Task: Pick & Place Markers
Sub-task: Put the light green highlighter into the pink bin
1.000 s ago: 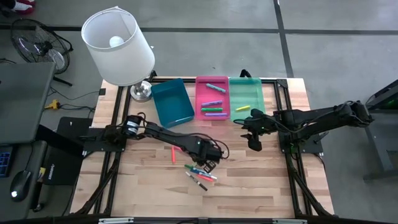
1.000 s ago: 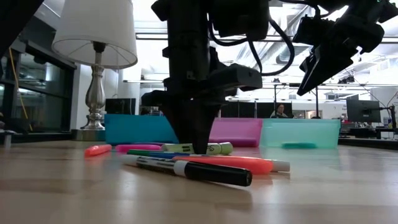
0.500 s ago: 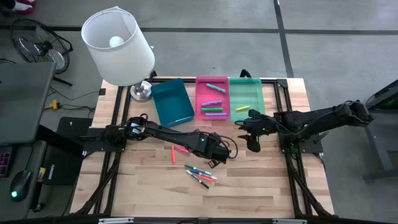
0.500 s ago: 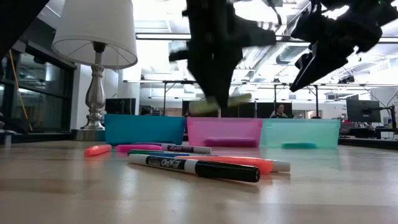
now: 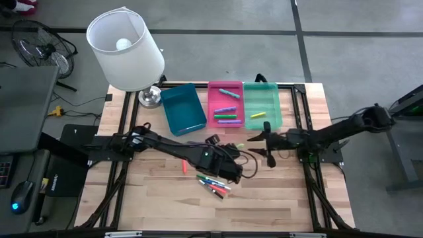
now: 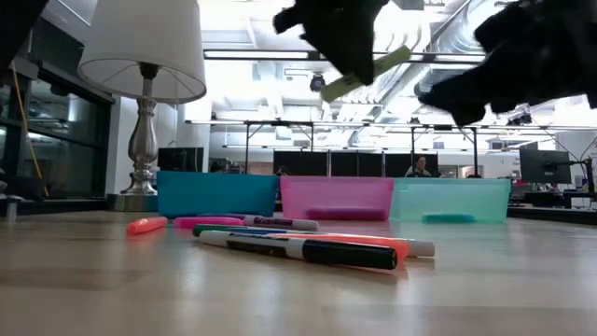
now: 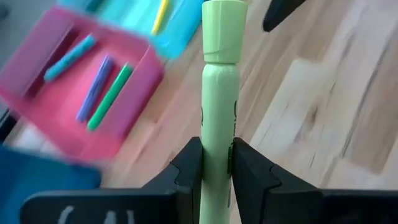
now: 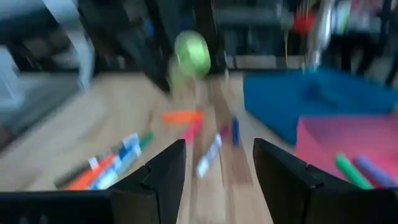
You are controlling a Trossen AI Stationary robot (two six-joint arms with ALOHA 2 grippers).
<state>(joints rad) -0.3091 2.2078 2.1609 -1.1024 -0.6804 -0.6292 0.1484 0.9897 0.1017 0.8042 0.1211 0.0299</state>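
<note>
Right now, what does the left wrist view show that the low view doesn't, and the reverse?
Only the left wrist view: the left hand shut on the light green marker, its grip seen close, and the blue, purple and green markers lying inside the pink tray.

Only the low view: the markers left on the table, among them a black-capped marker and an orange marker, plus the lamp.

Both: the held light green marker, the blue tray, the pink tray and the green tray.
</note>
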